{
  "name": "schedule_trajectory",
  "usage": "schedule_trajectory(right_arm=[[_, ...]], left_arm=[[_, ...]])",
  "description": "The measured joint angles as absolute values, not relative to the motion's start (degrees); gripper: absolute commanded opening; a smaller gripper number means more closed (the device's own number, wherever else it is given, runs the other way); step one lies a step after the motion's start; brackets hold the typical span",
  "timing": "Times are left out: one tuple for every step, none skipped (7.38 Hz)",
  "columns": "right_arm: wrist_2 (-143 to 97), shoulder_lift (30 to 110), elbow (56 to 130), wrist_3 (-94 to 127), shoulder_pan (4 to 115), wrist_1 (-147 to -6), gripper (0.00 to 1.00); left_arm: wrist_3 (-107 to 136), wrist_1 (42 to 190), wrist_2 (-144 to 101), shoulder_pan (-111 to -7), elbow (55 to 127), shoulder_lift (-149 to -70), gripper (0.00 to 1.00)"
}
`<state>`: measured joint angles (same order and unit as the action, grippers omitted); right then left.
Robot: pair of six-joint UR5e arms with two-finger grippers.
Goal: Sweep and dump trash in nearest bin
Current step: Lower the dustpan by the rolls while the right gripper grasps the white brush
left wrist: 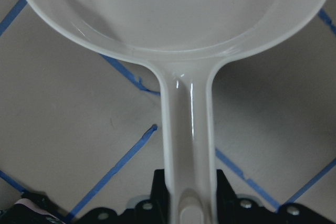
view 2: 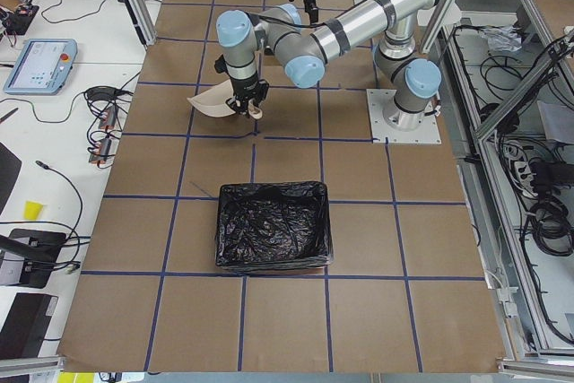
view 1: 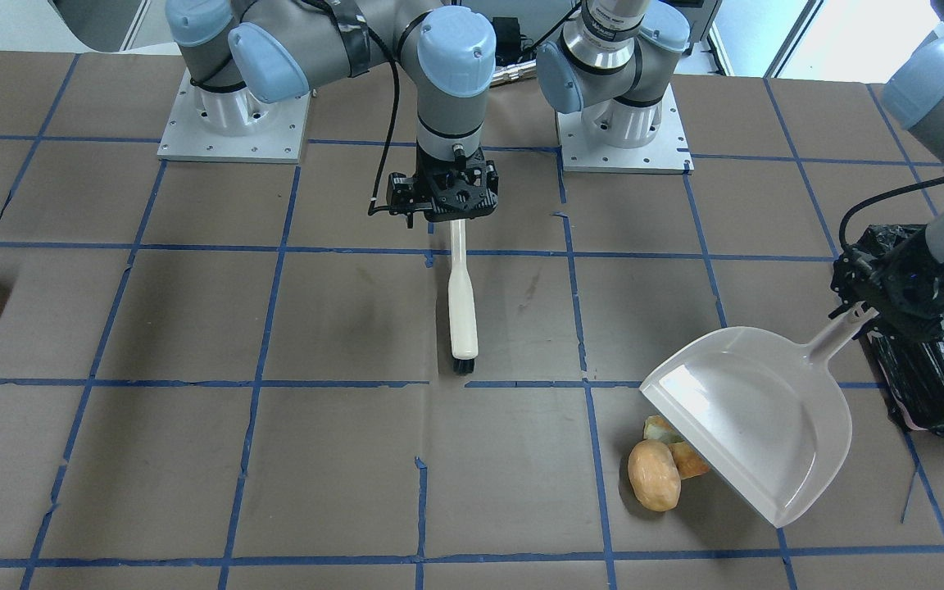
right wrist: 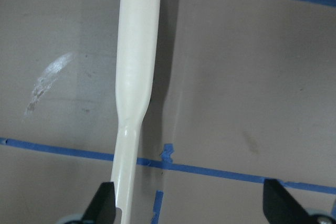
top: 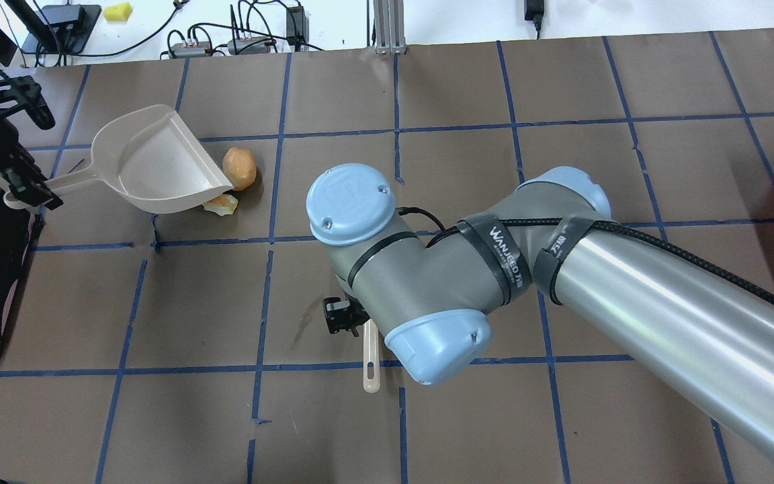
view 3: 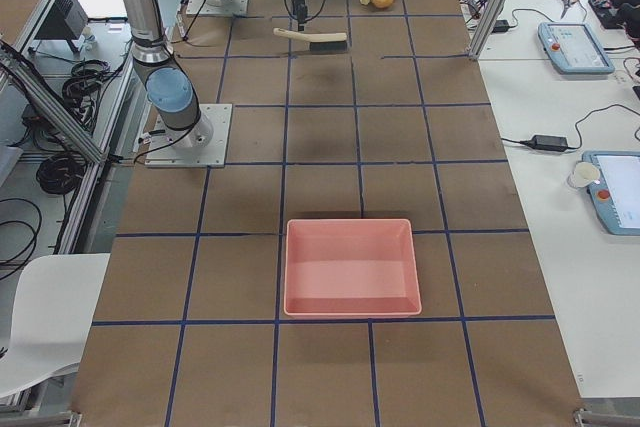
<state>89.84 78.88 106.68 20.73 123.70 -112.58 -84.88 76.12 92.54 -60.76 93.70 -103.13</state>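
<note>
My left gripper (view 1: 864,315) is shut on the handle of a pale grey dustpan (view 1: 755,418), also seen in the left wrist view (left wrist: 189,203). The pan is tilted, lip toward the trash. A tan oval lump (view 1: 654,475), an orange chunk (view 1: 689,459) and a greenish chunk (view 1: 657,428) lie at the lip, the chunks partly under it. The black-bagged bin (view 1: 939,369) stands right behind the left gripper. My right gripper (view 1: 456,209) is open over the handle of a cream brush (view 1: 462,307) lying on the table; the handle runs beside one finger (right wrist: 107,205).
A pink tray (view 3: 350,267) sits far off at the table's right end. The robot bases (view 1: 230,123) stand at the back. Blue tape lines grid the brown table (view 1: 341,459). Cables and devices lie beyond the far edge (top: 239,40).
</note>
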Motion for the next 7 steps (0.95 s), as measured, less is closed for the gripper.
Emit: schedule_trajectory(right_arm=[[89.5,77.7,107.5,21.1,124.3,-114.6,0.98],[89.3,76.7,108.4,21.6,125.0,-116.9,0.95],[89.3,76.2,109.3,22.3,125.8,-118.1,0.92],[89.3,76.0,109.8,22.7,126.3,-118.4,0.91],[89.3,75.9,110.1,23.2,126.6,-118.2,0.91],[88.8,75.8,110.6,25.0,126.8,-118.0,0.91],[87.4,75.8,111.1,28.2,126.9,-118.0,0.91]], left_arm=[[-91.1,75.3,92.5,-58.8,93.2,-104.6,0.00],[-95.6,73.8,92.6,-57.7,92.5,-106.6,0.00],[-98.7,72.2,92.7,-57.0,92.0,-108.4,0.00],[-101.0,70.9,92.7,-56.7,91.6,-109.6,0.00],[-102.9,69.6,92.9,-56.6,91.6,-110.6,0.00],[-104.4,68.0,93.3,-56.6,91.6,-111.8,0.00],[-105.6,66.7,93.6,-56.6,91.8,-112.5,0.00]])
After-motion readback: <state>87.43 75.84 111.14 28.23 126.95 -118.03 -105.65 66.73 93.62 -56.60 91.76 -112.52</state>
